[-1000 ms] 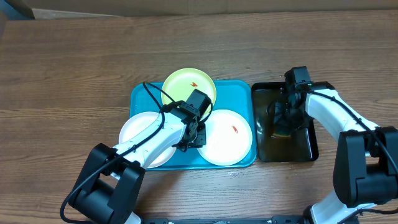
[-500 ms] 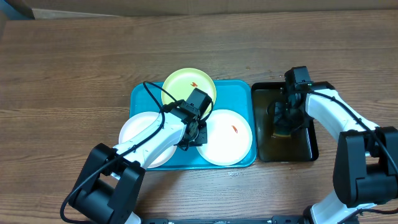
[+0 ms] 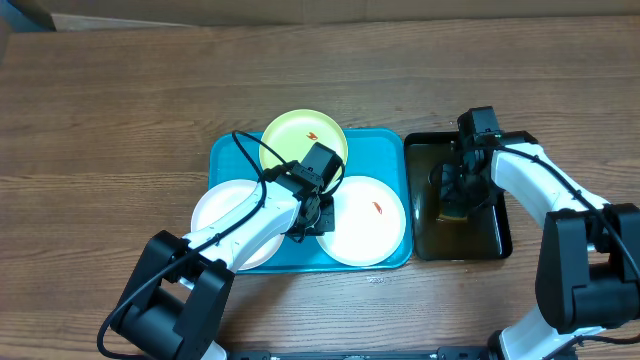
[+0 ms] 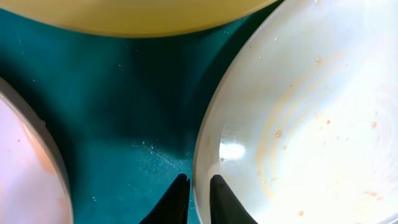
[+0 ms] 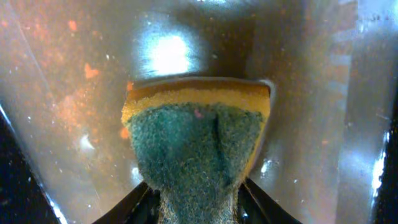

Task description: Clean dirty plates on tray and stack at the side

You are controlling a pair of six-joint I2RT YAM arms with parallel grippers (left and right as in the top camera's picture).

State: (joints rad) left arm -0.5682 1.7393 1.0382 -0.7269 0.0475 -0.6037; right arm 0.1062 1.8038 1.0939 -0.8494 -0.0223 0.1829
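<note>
Gripping a plate for cleaning, I judge: the left tool (image 4: 198, 184) pinches the white plate (image 4: 311, 124) by its rim on the blue tray (image 3: 222, 150). The right tool (image 5: 196, 200) pinches the sponge (image 5: 194, 140) in the black tray (image 3: 495, 245), right of frame. Next, lift the plate level and bring the sponge over.

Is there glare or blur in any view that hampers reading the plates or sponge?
Left wrist: a small glare spot on the white plate, edges soft. Right wrist: bright reflection on the black tray above the sponge. Overhead: evenly lit, sharp.
</note>
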